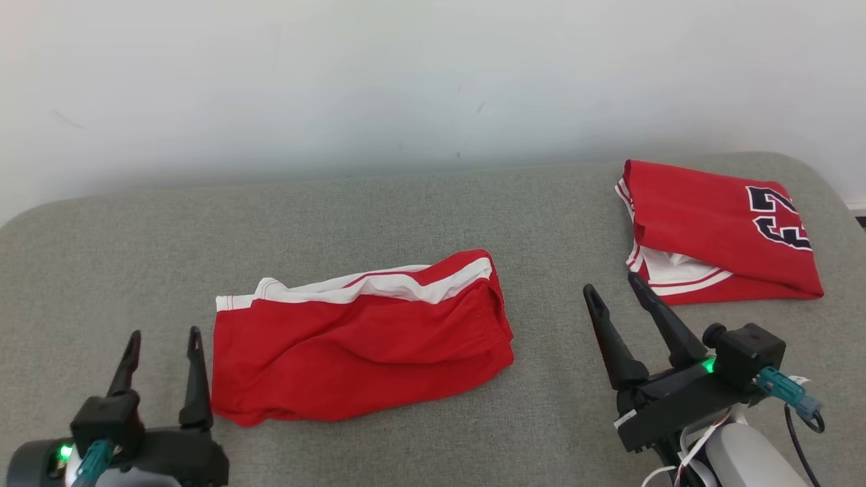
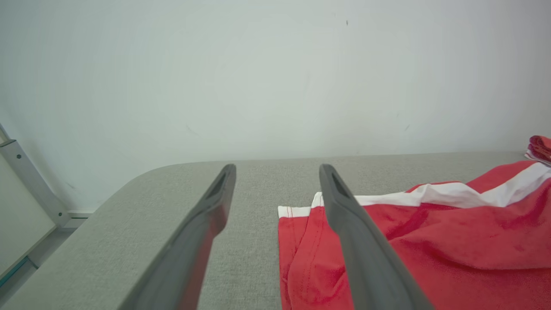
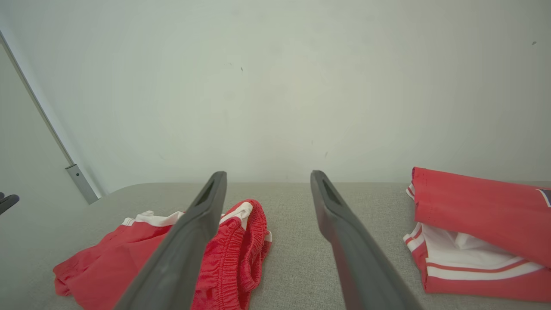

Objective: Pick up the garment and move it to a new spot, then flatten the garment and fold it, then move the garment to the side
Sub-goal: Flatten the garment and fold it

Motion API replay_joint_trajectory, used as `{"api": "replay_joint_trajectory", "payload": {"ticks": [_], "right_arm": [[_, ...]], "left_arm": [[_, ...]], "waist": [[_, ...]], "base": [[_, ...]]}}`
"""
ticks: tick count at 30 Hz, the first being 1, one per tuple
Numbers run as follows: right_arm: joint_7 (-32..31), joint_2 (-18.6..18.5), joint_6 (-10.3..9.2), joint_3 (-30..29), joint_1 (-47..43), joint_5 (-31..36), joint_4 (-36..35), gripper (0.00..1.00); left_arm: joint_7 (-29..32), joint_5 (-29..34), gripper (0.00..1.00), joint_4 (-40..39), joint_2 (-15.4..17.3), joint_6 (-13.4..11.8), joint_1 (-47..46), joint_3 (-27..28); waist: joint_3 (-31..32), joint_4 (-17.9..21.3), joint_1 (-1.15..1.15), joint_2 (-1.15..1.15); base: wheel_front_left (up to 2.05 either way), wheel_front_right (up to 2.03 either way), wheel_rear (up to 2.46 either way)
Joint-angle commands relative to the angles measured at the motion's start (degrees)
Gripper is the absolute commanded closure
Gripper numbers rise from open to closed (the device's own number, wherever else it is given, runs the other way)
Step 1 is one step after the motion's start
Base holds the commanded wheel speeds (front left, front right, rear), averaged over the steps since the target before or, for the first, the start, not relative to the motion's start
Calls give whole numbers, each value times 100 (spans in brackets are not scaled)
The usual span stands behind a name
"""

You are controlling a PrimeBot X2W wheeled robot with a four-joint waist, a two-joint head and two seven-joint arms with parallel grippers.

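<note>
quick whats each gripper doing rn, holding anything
left gripper: open, holding nothing, just left of the red shorts.
right gripper: open, holding nothing, between the red shorts and the red jersey.

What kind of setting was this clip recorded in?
Probably a bare indoor test room set up for garment folding rather than a lived-in home: a grey fabric-covered surface against a plain white wall, with red shorts and a folded red jersey laid on it.
</note>
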State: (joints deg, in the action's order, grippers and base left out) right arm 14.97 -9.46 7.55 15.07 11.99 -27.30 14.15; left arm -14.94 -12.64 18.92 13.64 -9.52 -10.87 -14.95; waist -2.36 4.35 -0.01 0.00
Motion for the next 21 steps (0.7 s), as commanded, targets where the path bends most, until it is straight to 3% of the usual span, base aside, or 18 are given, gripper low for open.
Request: {"api": "replay_joint_trajectory", "payload": {"ticks": [1,7,13,21], "right_arm": [[25,-36,-14,-75,-18,87,13,0],[26,12,-14,-445,-210,338,103,0],[25,91,-14,-632,-398,522,255,0],[1,153,-14,-799,-454,635,283,0]], "left_arm": [[-36,72,0,-147,42,-60,155,98],[-36,281,0,-760,92,-217,672,517],[-36,401,0,-1050,146,-301,1155,555],[81,316,0,-1273,613,202,1420,433]], "waist": [[34,1,1,0],[176,32,1,0],[267,54,1,0],[263,19,1,0]], "base": [[0,0,0],[0,0,0],[0,0,0],[0,0,0]]}}
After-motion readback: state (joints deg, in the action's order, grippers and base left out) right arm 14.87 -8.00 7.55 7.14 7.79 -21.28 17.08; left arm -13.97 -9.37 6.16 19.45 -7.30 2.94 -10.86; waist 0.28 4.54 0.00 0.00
